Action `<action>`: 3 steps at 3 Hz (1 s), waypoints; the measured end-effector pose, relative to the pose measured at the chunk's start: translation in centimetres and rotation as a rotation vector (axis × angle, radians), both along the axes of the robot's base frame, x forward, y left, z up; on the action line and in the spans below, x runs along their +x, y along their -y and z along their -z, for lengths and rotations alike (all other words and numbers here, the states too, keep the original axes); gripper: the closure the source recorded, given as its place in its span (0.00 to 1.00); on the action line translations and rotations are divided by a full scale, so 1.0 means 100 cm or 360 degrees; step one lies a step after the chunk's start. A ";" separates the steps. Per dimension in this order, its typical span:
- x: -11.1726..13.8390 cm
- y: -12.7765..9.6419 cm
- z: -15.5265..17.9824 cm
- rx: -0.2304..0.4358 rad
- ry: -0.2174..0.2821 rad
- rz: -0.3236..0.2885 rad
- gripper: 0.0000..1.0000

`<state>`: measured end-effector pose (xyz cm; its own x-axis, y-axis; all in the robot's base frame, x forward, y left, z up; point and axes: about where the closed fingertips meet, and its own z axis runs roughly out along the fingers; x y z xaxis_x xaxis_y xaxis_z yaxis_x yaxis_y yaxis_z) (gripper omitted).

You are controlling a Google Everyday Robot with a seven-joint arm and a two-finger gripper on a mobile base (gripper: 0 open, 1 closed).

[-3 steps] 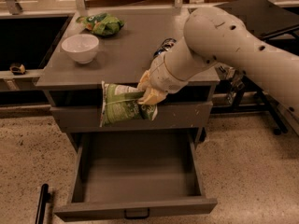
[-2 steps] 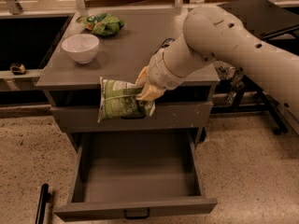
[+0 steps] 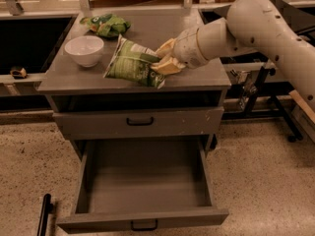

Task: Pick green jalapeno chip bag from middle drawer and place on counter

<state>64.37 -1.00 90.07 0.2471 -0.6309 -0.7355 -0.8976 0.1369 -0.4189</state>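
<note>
The green jalapeno chip bag [image 3: 131, 63] is pale green and white and hangs tilted just above the counter [image 3: 64, 77], to the right of the white bowl. My gripper [image 3: 165, 60] is shut on the bag's right end, with the white arm [image 3: 256, 23] reaching in from the right. The middle drawer [image 3: 142, 181] is pulled wide open below, and its grey floor holds nothing.
A white bowl [image 3: 84, 50] stands on the counter's left side. A brighter green bag [image 3: 105, 25] lies at the counter's back left. A shut drawer front with a black handle [image 3: 140, 122] is above the open drawer. A black bar [image 3: 43, 215] lies on the floor at left.
My gripper has lifted the chip bag from in front of the cabinet up over the counter top.
</note>
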 end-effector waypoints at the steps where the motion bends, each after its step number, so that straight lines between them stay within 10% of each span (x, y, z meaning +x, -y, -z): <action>1: 0.038 0.003 -0.020 0.0204 -0.0045 0.0098 1.00; 3: 0.088 -0.046 -0.009 0.0329 -0.0337 0.0273 0.82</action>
<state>73.18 3.56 90.95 -0.0215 -0.4824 -0.8757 -0.9182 0.3560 -0.1736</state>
